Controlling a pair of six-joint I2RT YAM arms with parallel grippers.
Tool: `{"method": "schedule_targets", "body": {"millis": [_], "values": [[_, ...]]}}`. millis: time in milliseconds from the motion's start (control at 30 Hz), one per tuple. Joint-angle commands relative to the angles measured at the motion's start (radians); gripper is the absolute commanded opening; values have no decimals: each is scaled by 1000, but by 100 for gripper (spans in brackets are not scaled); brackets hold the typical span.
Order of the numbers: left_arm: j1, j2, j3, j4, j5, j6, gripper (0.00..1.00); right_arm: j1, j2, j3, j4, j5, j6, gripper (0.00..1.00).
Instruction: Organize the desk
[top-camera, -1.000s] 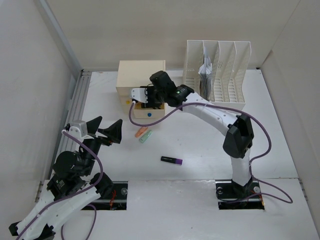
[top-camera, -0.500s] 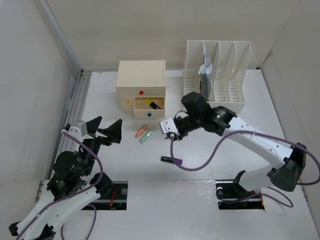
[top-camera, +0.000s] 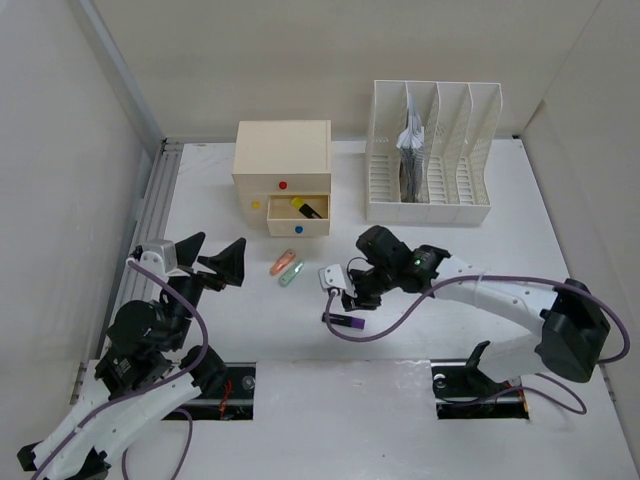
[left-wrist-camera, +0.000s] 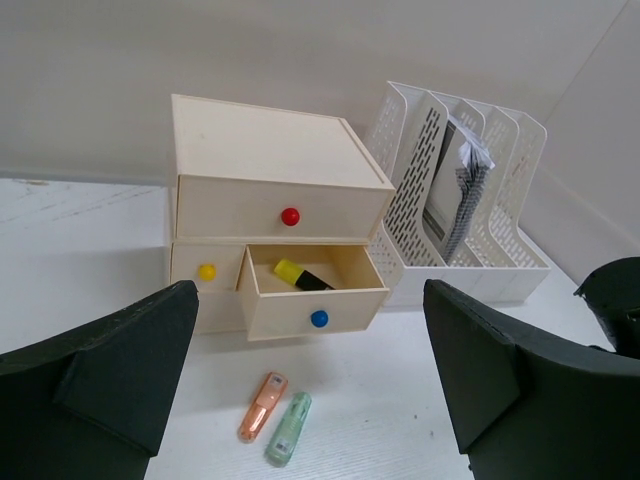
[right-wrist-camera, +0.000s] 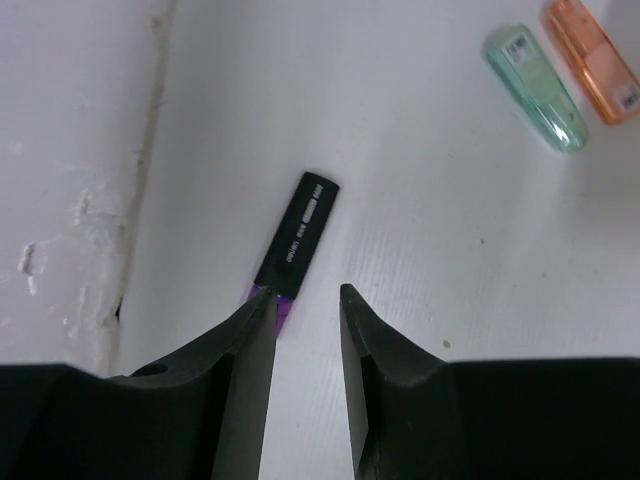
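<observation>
The right pincer (top-camera: 337, 298) hangs low over a black highlighter with a purple end (top-camera: 345, 321), just below the centre of the top view. In the right wrist view its fingers are slightly parted and hold nothing. The purple end lies between the tips at lower middle. The black body runs up the frame, leaning a little right, so the pincer would close across its width. It would likely catch the end and not the middle.

The left pincer (top-camera: 208, 255), spread wide and empty at lower left of the top view, is well apart from the highlighter. The right arm is clearly the nearer one.

Farther up lie a green item (top-camera: 291, 274) and an orange item (top-camera: 281, 266) side by side, perhaps capped erasers. Beyond them, a cream drawer box (top-camera: 283, 160) has one lower drawer pulled open with a yellow highlighter (top-camera: 300, 205) inside. A white file rack (top-camera: 430, 150) stands at upper right.

The surface (top-camera: 540, 230) fills the middle of the top view. It is matte white, with dark cutouts at the arm bases and a grey rail along its left edge.
</observation>
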Motion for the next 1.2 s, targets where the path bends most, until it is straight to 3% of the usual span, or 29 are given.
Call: {"method": "schedule_targets", "body": {"millis": [0,300,1167], "values": [[4,13,-1,40,-10,-2,94,13,-2,-31,166,133,112,37],[4,13,-1,40,-19,-2,94,63,75,-44,203,248,192,41],[4,-5,-1,40,-19,-2,94,127,289,80,124,276,232,47]]}}
